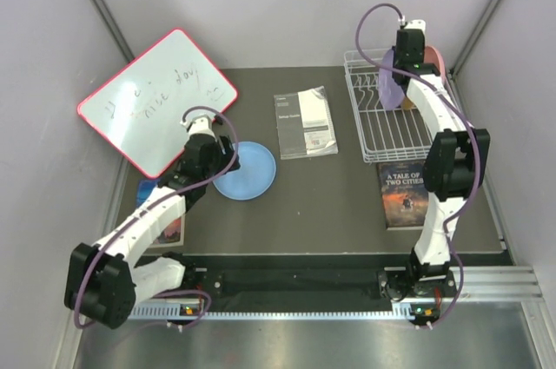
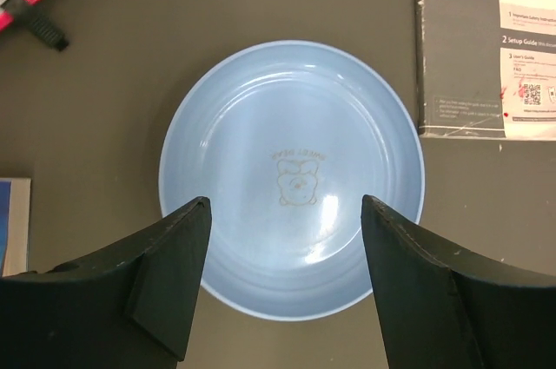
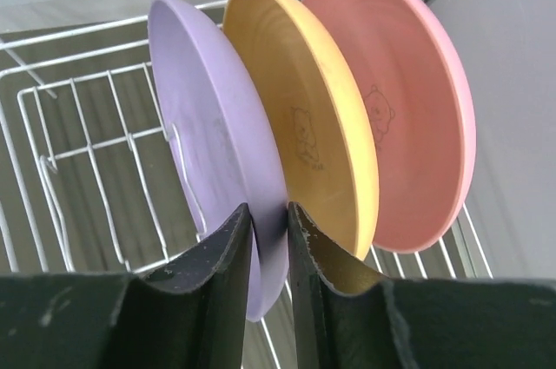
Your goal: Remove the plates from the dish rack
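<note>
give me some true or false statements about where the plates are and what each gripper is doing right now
1. The light blue plate lies flat on the table, outside the dish rack. True.
2. The left gripper is shut on the light blue plate. False: its jaws stand wide open over that plate, holding nothing.
3. The right gripper has its jaws closed on the rim of the lavender plate. True.
4. The orange plate lies flat on the table too. False: it stands on edge in the dish rack, between the lavender plate and the pink plate.
</note>
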### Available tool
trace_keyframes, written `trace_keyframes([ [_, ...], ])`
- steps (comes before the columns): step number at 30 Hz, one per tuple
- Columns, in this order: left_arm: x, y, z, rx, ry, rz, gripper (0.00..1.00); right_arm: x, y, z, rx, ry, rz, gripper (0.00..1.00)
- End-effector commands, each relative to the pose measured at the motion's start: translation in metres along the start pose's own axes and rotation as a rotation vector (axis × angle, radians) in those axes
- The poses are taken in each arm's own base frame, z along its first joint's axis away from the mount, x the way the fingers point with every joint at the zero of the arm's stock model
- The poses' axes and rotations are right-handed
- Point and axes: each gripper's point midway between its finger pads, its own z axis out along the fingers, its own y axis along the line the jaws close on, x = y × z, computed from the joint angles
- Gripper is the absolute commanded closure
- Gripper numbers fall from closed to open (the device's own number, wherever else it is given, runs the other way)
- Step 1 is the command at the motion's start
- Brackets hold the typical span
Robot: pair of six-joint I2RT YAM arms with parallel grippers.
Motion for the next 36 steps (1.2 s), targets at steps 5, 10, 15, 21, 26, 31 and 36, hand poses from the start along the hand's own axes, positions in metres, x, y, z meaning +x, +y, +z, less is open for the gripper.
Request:
trace_keyframes([
  [5,-0.031,-0.027,0.012,0.081,-0.067,0.028,0.26,-0.014,-0.015,0.007,0.073,-0.020,-0.034,0.85],
  [10,-0.027,-0.026,0.020,0.079,-0.060,0.041,0.26,-0.013,-0.017,0.007,0.097,-0.017,-0.055,1.00],
  [15,-0.021,-0.025,0.030,0.068,-0.042,0.045,0.25,-0.029,-0.019,-0.007,0.198,-0.070,-0.093,1.00],
  [21,-0.022,-0.025,0.043,0.045,-0.036,0.058,0.25,-0.063,-0.030,-0.053,0.469,-0.234,-0.114,1.00],
  [26,-0.025,-0.023,0.048,0.020,-0.037,0.062,0.25,-0.076,-0.034,-0.077,0.577,-0.298,-0.111,1.00],
  [31,-0.027,-0.023,0.051,0.013,-0.038,0.064,0.25,-0.086,-0.037,-0.103,0.580,-0.335,-0.084,1.00],
  [36,-0.031,-0.024,0.052,0.005,-0.037,0.060,0.20,-0.097,-0.044,-0.134,0.574,-0.358,-0.075,1.00],
])
